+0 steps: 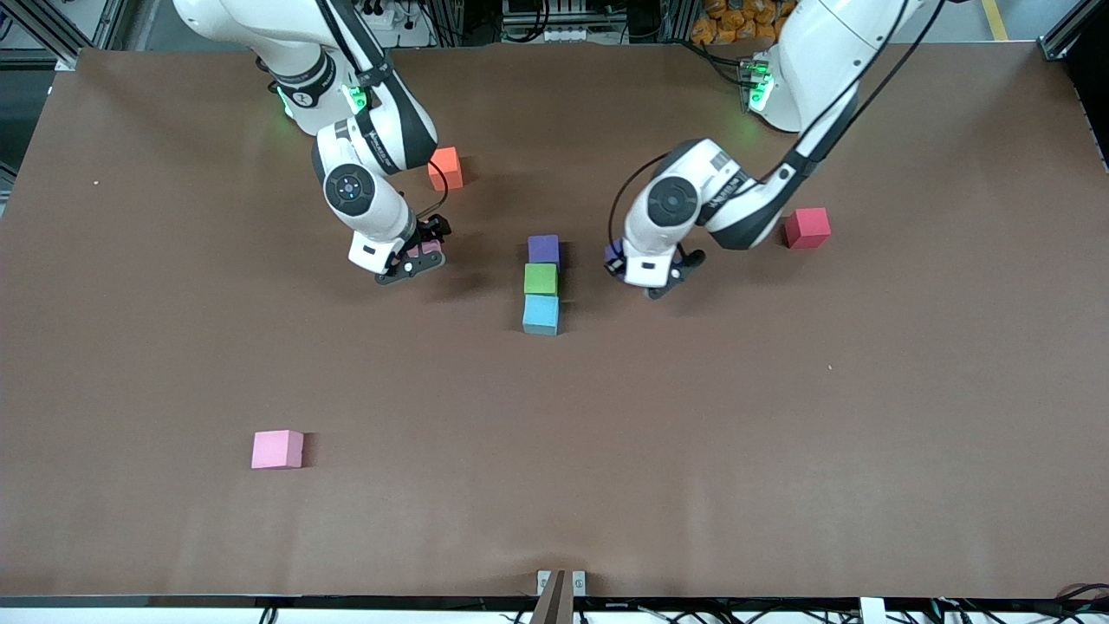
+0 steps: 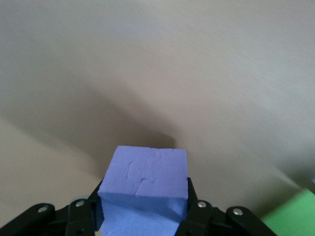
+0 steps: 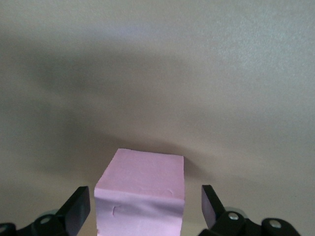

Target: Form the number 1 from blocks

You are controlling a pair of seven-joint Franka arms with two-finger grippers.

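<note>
Flanking block column [image 1: 541, 284], bare brown table [image 1: 693, 451]

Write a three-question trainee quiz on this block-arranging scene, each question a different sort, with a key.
1. True or false: the left gripper is shut on a purple foam cube.
2. Multiple choice: which small foam cube in the column of three lies nearest the front camera? A) purple foam cube in the column B) green foam cube C) light blue foam cube
3. Fill in: the right gripper stands open around a ____ foam cube.

Key: 1 true; 2 C; 3 pink. A second pink foam cube lies alone, nearer the front camera.
</note>
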